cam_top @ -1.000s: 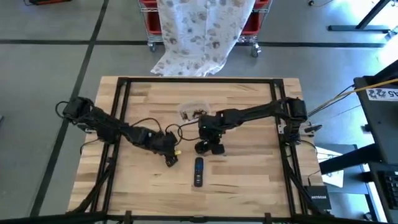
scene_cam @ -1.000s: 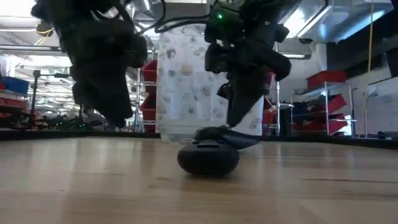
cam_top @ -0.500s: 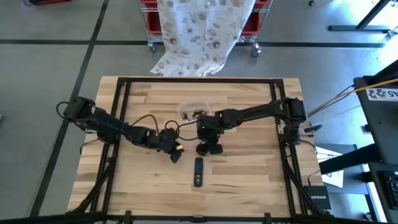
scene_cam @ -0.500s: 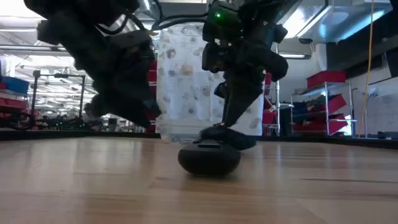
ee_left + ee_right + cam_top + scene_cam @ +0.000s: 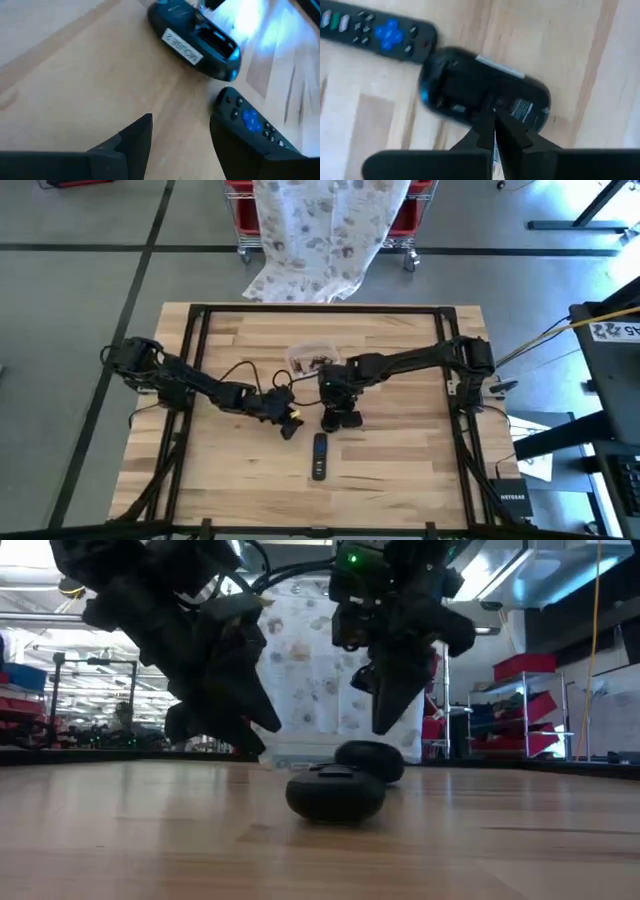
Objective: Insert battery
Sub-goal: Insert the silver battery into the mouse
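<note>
The black mouse (image 5: pixel 482 100) lies upside down on the table — battery bay open — just beside the remote (image 5: pixel 375 31).

Left claw (image 5: pixel 289 423) and right claw (image 5: pixel 335 406) flank the mouse (image 5: pixel 338 420); remote (image 5: pixel 319 456) nearby.

Past my left pincer, the white label (image 5: pixel 182 43) on the upturned mouse (image 5: pixel 195 40) reads "MOUSE 2". From above, a black box (image 5: pixel 511 502) beside the tabletop's right edge reads "NETGEAR". Other labels are too blurred to read.
</note>
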Robot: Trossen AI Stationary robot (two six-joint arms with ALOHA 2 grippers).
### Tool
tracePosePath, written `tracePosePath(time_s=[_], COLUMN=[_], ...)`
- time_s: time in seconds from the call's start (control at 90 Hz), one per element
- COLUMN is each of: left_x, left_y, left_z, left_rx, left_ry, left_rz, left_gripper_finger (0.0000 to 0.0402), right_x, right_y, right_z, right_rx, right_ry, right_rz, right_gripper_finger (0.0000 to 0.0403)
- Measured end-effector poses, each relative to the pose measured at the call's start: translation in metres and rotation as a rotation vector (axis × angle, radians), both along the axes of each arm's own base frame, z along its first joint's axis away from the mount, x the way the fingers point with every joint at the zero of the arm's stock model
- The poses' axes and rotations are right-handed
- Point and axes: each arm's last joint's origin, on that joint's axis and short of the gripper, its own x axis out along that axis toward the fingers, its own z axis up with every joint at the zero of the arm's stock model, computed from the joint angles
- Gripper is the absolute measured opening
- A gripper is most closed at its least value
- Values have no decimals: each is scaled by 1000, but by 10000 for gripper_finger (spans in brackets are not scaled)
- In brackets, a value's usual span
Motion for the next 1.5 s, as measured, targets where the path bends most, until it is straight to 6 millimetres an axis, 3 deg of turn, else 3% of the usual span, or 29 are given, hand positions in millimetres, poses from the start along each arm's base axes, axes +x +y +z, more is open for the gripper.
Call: tracePosePath(time_s=[0.133,0.3,0.422,0.556,0.733,0.9,1.178,1.5], left_x=[0,-1,-1,-1,-1,-1,-1,-1], left_y=[0,-2,-3,-2,-2,-1,-2,0], left_z=[0,-1,-1,-1,-1,-1,-1,-1], left_rx=[7,-3,-6,0,-31,-103,-250,-345], left_ry=[3,18,21,19,16,12,8,-6], left_rz=[-5,-24,-31,-20,29,92,209,329], left_gripper_finger=[180,180,180,180,180,180,180,180], right_x=[-2,-18,-51,-101,-157,-183,-201,-204], right_y=[-1,-11,-28,-44,-53,-68,-102,-128], right_z=[4,28,42,45,19,-16,-58,-105], right_rx=[-3,71,66,35,-69,-76,-156,27], right_ry=[31,36,49,-25,-250,-410,-526,-490], right_rz=[13,-7,-96,-263,-513,-669,-733,-696], right_gripper_finger=[2,32,62,83,97,130,204,173])
